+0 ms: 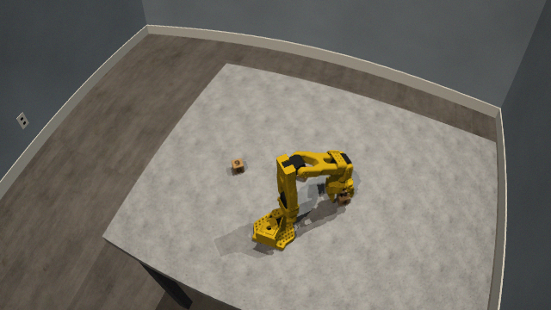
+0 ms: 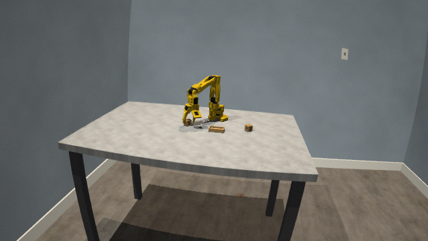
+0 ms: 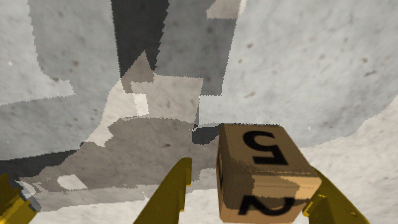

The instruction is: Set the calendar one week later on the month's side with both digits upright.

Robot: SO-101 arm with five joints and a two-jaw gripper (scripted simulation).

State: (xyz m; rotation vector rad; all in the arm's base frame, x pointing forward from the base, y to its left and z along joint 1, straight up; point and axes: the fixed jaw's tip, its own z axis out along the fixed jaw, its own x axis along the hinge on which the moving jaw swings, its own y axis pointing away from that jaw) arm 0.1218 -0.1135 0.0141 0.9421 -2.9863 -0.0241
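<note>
My gripper (image 1: 341, 198) (image 2: 188, 123) (image 3: 251, 166) is open around a wooden cube (image 1: 343, 200) (image 2: 188, 122) (image 3: 250, 180) on the table. In the wrist view the cube is close to the right finger, with a gap to the left finger. It shows a 2 on its top and a 5 on a side face. A second wooden cube (image 1: 238, 166) (image 2: 249, 128) stands apart, a 9 or 6 on top. The small wooden tray (image 2: 217, 130) lies between the cubes, with no cube visible in it. The arm mostly hides it in the top view. No month's name is readable.
The arm's yellow base (image 1: 269, 230) (image 2: 217, 114) stands on the grey table (image 1: 387, 258) (image 2: 150, 144). The arm arches over toward the near cube, and its shadow falls around the gripper. The second cube is nearer the table's left edge in the top view.
</note>
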